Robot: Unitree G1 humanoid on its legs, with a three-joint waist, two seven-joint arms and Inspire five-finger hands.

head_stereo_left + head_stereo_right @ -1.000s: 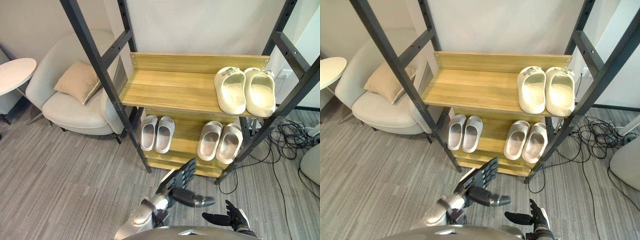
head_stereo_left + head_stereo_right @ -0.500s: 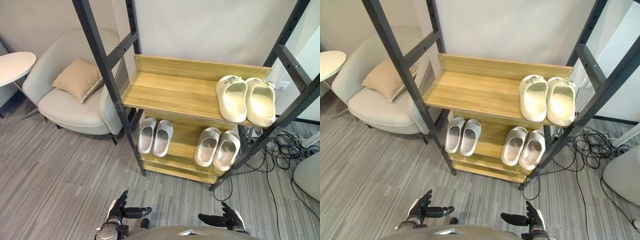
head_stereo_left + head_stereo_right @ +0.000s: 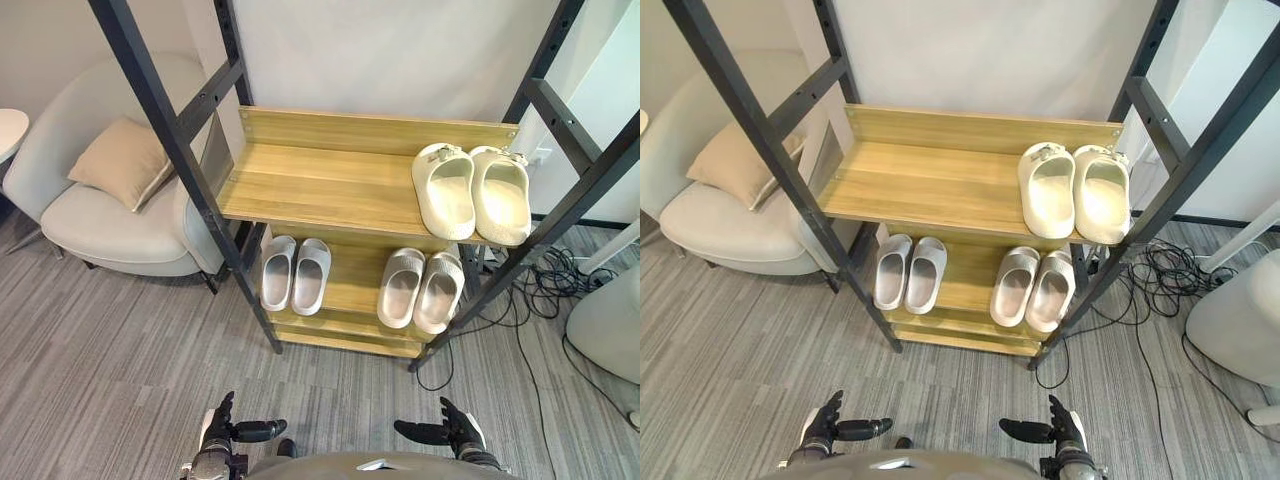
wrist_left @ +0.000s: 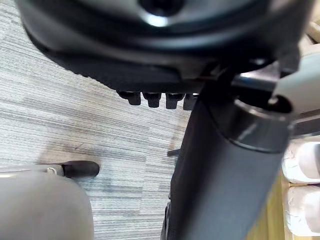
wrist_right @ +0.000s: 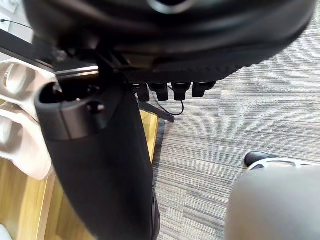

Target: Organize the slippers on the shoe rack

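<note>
Left hand (image 3: 224, 432): low over the floor, well short of the rack; fingers loose and apart, thumb out, holding nothing.
Right hand (image 3: 452, 430): level with it on the other side; also spread and empty.
Floor (image 3: 110, 340): grey striped carpet between the hands and the rack.
Shoe rack (image 3: 320, 175): pale wooden shelves in a dark metal frame with slanted uprights, standing against a white wall.
Lower shelf (image 3: 356, 282): a grey-white pair (image 3: 295, 272) sits side by side at its left; a beige-grey pair (image 3: 421, 290) sits at its right, touching each other and slightly askew to the front edge.
Upper shelf: a cream pair (image 3: 472, 192) lies at the right end, toes to the wall, sides touching; the rest of the board is bare.
Stage: every slipper in sight is shelved and paired, so the task looks all but finished.
Doing it well: if anything remains, it is probably squaring the beige-grey pair. Reach in between the uprights, approach from the front, and nudge both slippers together so they stay paired.
Look of the slippers: thick, one-piece, matte, rounded soles; likely soft foam, light, easily shoved too far by a firm push.
Nearby: an armchair (image 3: 100, 215) with a tan cushion (image 3: 118, 162) left of the rack; loose cables (image 3: 545, 290) on the floor at its right.
</note>
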